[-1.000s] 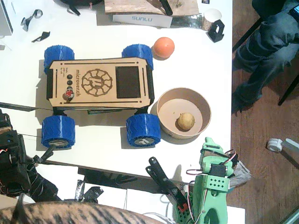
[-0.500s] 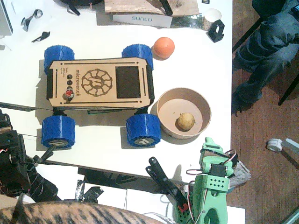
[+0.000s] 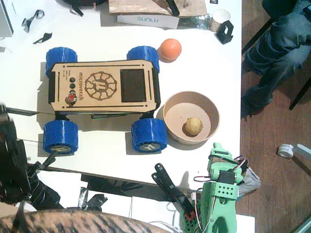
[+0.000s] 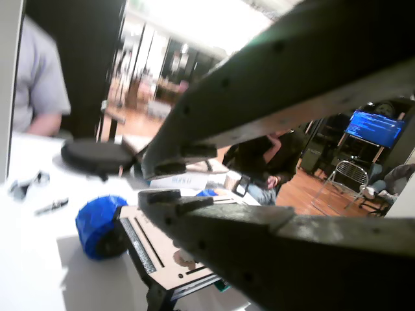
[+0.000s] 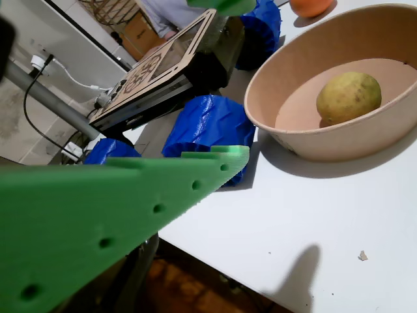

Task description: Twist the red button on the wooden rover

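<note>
The wooden rover point(image 3: 102, 87) stands at the middle left of the table on blue wheels. Its red button point(image 3: 71, 99) sits at the deck's left end, beside three small black buttons. My black left arm point(image 3: 12, 165) is blurred at the lower left edge, well short of the rover. In a wrist view the left gripper point(image 4: 152, 183) stands slightly open and empty, pointing at the rover's deck point(image 4: 175, 259) and a blue wheel point(image 4: 100, 227). Below the bowl, my green right gripper point(image 3: 221, 156) is open with nothing between its fingers point(image 5: 130, 215).
A tan bowl point(image 3: 167, 121) holding a yellowish round fruit point(image 3: 193, 126) stands right of the rover. An orange ball point(image 3: 170, 49) lies behind it. A black part point(image 3: 170, 187) sits at the front edge. A person's legs point(image 3: 277, 53) are at the right.
The black left arm has shifted upward along the left edge and is now blurred. The rover, bowl and right arm have stayed put.
</note>
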You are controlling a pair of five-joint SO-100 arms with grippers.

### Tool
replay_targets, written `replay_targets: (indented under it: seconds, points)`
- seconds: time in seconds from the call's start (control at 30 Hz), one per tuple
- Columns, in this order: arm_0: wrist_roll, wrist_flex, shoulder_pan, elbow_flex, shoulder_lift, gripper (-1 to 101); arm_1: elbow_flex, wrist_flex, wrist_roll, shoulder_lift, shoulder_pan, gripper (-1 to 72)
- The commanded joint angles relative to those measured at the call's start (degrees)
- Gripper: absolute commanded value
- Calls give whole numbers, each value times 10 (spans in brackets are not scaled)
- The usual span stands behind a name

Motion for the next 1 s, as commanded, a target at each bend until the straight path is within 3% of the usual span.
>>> replay_targets:
  seconds: [0.0, 0.2, 0.37, 0.67, 0.97]
  points:
    - [4, -47, 4, -11, -119, 0, -4, -3, 0, -3, 3, 204]
    - [4, -100, 5, -11, -222, 0, -4, -3, 0, -3, 3, 204]
    - [4, -98, 28, -54, -308, 0, -4, -3, 0, -3, 3, 204]
    - [-4, -34, 185, -206, -486, 0, -4, -3, 0, -3, 3, 204]
    - [-5, -42, 308, -256, -632, 0, -4, -3, 0, -3, 3, 204]
